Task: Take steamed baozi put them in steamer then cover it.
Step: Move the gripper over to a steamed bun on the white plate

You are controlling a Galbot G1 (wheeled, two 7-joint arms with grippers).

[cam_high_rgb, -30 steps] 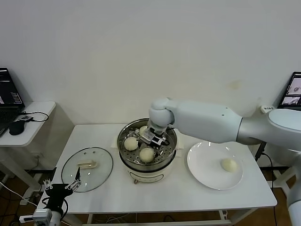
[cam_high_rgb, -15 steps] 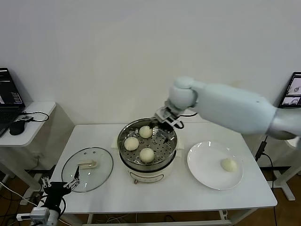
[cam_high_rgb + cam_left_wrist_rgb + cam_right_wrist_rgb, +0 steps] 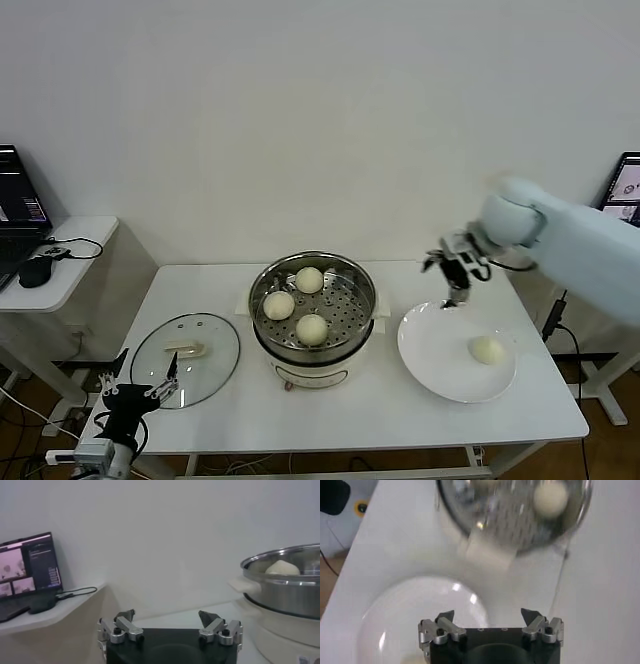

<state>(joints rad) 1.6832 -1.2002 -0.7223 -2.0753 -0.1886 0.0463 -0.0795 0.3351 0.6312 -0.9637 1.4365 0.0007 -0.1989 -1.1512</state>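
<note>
Jaws spread wide and empty on both grippers. Left gripper (image 3: 135, 392) hangs in the air at the near left corner of the white table (image 3: 330, 415), just off its front edge, beside the near rim of the cover (image 3: 186, 358). That glass lid lies flat on the table, left of the steamer, cream bar handle up.

Steamer (image 3: 314, 318) stands mid-table, uncovered: steel pot on a cream base. Three steamed baozi rest on its perforated tray, one near (image 3: 312, 327), one left (image 3: 279, 304), one far (image 3: 309, 279). From the left wrist view, the pot's steel wall (image 3: 290, 587) and one bun top (image 3: 282, 568) show over the rim.

White plate (image 3: 440, 350) lies right of the steamer, close by but apart. Fourth baozi (image 3: 487, 350) sits on its right half.

Right gripper (image 3: 455, 266) hangs in the air above the plate's far edge, between steamer and plate, fingers pointing down, touching nothing. Its wrist view looks down on the plate (image 3: 420, 610) and on the steamer's side handle (image 3: 487, 557).

Side table with laptop (image 3: 22, 200) and mouse (image 3: 35, 270) stands far left.
</note>
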